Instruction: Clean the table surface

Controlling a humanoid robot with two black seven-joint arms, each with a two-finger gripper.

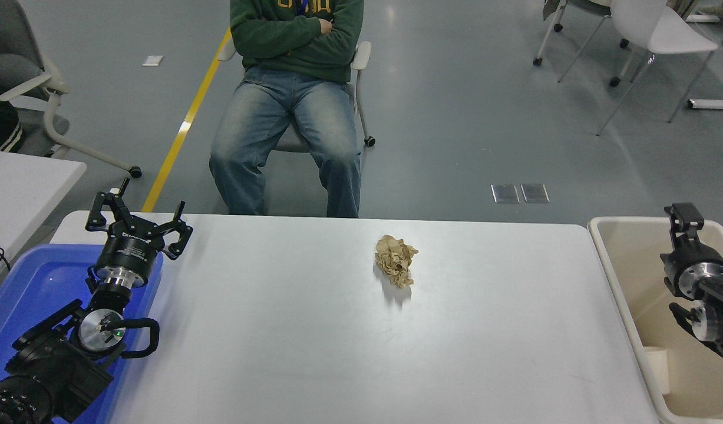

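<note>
on the table surface [314,330] lies a crumpled wad [395,259], unobstructed; left gripper [138,219] spread, right gripper [682,219] unclear.

One camera watched, set high on the robot's side, looking forward and down over the table [314,353]. It took in the full width, from the tray [25,282] at left to the bin [626,306] at right, and the floor beyond, where a seated person [290,88] faced it.
</note>
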